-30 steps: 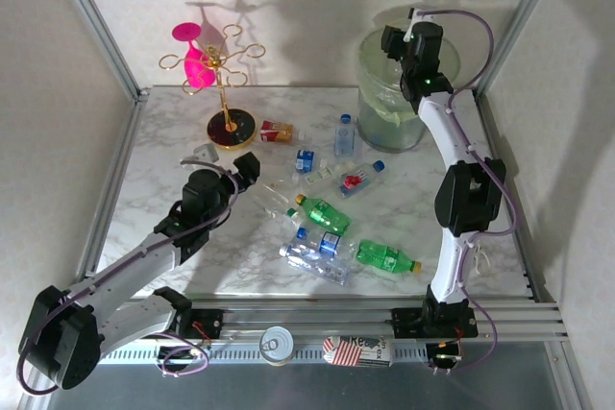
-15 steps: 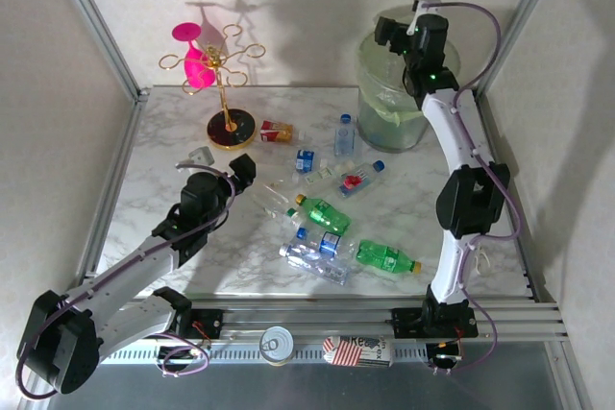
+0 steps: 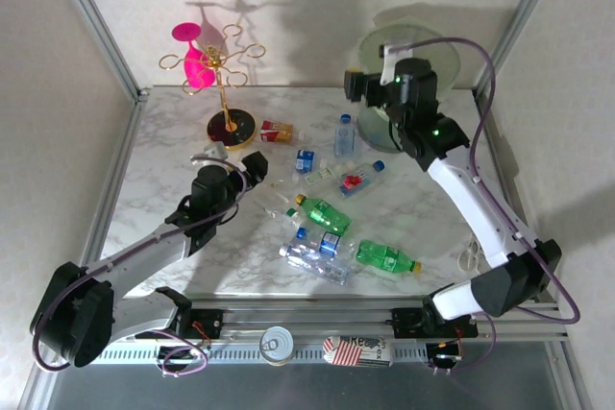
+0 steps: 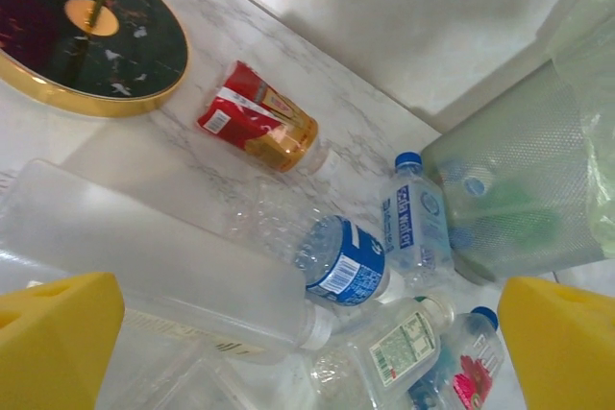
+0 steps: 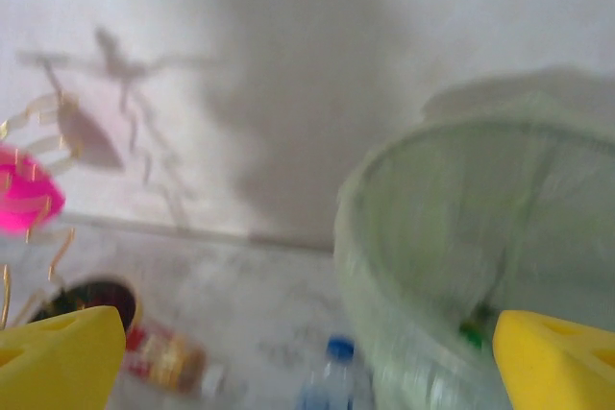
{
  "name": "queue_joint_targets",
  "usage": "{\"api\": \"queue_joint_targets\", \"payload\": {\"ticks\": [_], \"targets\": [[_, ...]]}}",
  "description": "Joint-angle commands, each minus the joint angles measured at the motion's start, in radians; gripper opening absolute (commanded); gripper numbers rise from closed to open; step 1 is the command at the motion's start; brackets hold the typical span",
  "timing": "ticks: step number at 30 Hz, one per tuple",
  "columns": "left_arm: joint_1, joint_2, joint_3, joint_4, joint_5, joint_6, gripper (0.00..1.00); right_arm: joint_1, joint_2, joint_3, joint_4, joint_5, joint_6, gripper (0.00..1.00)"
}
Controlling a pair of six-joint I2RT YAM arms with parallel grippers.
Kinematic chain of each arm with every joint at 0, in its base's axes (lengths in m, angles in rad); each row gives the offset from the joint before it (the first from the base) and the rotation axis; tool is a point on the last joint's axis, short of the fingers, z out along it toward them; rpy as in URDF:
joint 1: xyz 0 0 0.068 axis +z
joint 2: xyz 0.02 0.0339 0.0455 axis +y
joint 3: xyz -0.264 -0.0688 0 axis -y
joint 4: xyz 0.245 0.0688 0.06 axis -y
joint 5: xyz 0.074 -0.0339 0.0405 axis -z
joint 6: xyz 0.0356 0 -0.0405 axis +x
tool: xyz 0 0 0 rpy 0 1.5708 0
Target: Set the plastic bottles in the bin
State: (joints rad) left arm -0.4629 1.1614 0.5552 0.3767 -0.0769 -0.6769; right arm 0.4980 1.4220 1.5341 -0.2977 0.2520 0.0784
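Two pincers are released. I read the left pincer (image 4: 307, 352) with its yellow pads wide apart and nothing between them, above the plastic bottles (image 3: 322, 214) scattered across the middle of the marble tabletop (image 3: 154, 141). The right pincer (image 3: 357, 85) is likewise spread and empty, raised just left of the bin (image 3: 444, 53), which stands at the far right corner. One clear blue-capped bottle (image 3: 344, 134) stands upright near the bin's base. Green shapes show through the bin wall; I cannot identify them.
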Motion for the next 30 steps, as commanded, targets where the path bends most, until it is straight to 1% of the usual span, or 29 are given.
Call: {"api": "queue_joint_targets", "payload": {"ticks": [1, 5, 6, 9, 12, 14, 17, 21, 22, 27, 30], "targets": [[0.006, 0.021, 0.046, 0.054, 0.053, 0.012, 1.0, 0.046, -0.027, -0.068, -0.267, 0.074, 0.032, 0.99], [0.006, 0.045, 0.047, 0.08, 0.066, -0.005, 1.0, 0.111, -0.025, -0.138, -0.511, 0.084, 0.154, 0.99], [0.006, 0.051, 0.048, 0.084, 0.071, -0.008, 1.0, 0.134, -0.019, -0.164, -0.564, 0.113, 0.198, 0.99], [0.006, 0.071, 0.052, 0.097, 0.083, -0.021, 1.0, 0.204, -0.017, -0.261, -0.658, 0.156, 0.286, 0.99], [0.006, 0.088, 0.058, 0.103, 0.094, -0.031, 1.0, 0.259, -0.027, -0.342, -0.724, 0.145, 0.368, 0.99], [0.004, 0.097, 0.061, 0.099, 0.098, -0.032, 1.0, 0.284, -0.053, -0.388, -0.754, 0.122, 0.41, 0.99], [0.004, 0.11, 0.063, 0.097, 0.099, -0.037, 0.99, 0.309, -0.11, -0.461, -0.78, 0.046, 0.455, 0.97], [0.003, 0.13, 0.058, 0.125, 0.098, -0.062, 1.0, 0.331, -0.172, -0.583, -0.717, -0.081, 0.477, 0.95], [0.002, 0.133, 0.055, 0.134, 0.098, -0.069, 0.99, 0.336, -0.173, -0.603, -0.705, -0.094, 0.478, 0.95], [-0.002, 0.141, 0.056, 0.162, 0.099, -0.097, 1.0, 0.372, -0.148, -0.658, -0.72, -0.087, 0.486, 0.95], [-0.003, 0.145, 0.06, 0.157, 0.091, -0.098, 1.0, 0.391, -0.131, -0.666, -0.743, -0.057, 0.501, 0.95]]}}
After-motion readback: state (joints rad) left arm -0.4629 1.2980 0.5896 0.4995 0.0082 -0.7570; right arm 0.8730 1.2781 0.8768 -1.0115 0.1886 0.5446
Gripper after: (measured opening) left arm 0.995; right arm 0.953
